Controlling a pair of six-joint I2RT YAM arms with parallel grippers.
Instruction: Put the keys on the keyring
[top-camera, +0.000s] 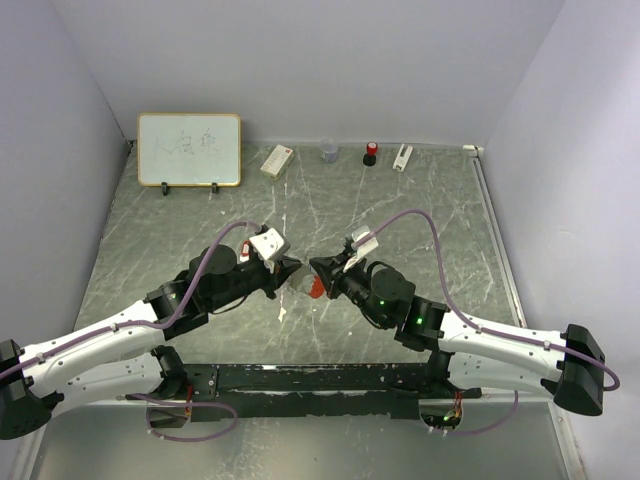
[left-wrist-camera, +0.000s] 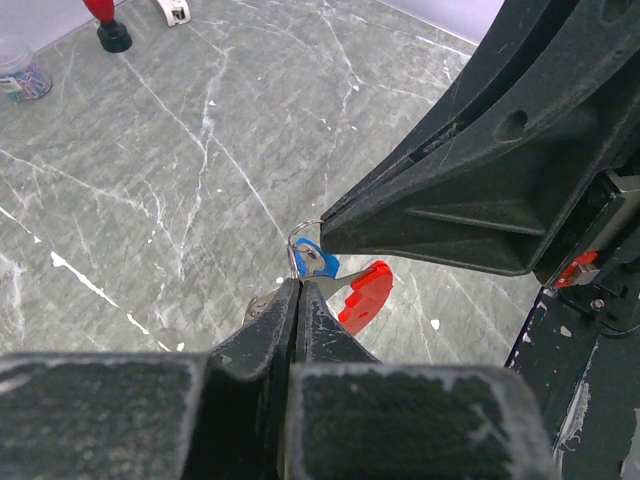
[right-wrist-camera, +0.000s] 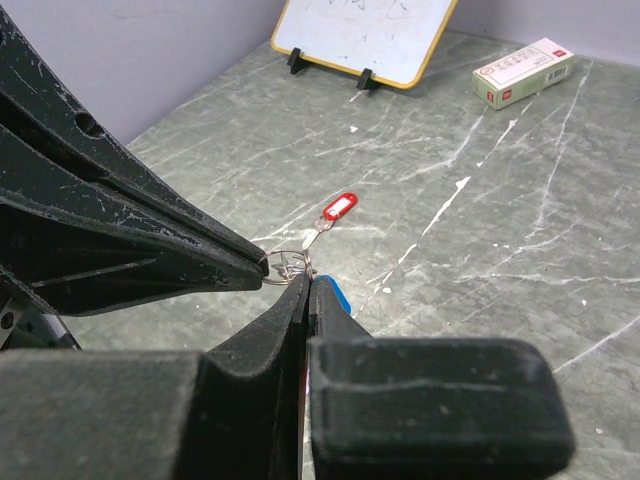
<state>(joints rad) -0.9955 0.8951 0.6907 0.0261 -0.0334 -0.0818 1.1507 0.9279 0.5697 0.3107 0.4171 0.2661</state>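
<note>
Grey-green marbled surface (top-camera: 420, 210), lilac walls (top-camera: 320, 60). Thin wire keyring (right-wrist-camera: 287, 266), red fob (left-wrist-camera: 365, 295), blue key (left-wrist-camera: 316, 262). Left hand (left-wrist-camera: 298, 286) and right hand (right-wrist-camera: 306, 290) both pinched tight onto keyring.

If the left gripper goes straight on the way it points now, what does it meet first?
Likely the right gripper, directly ahead, tips nearly touching; only the keyring and blue key lie between. Exact gap unclear.

Blue key (left-wrist-camera: 322, 266) beside the keyring (left-wrist-camera: 366, 293); red key (right-wrist-camera: 339, 208) lies apart.
</note>
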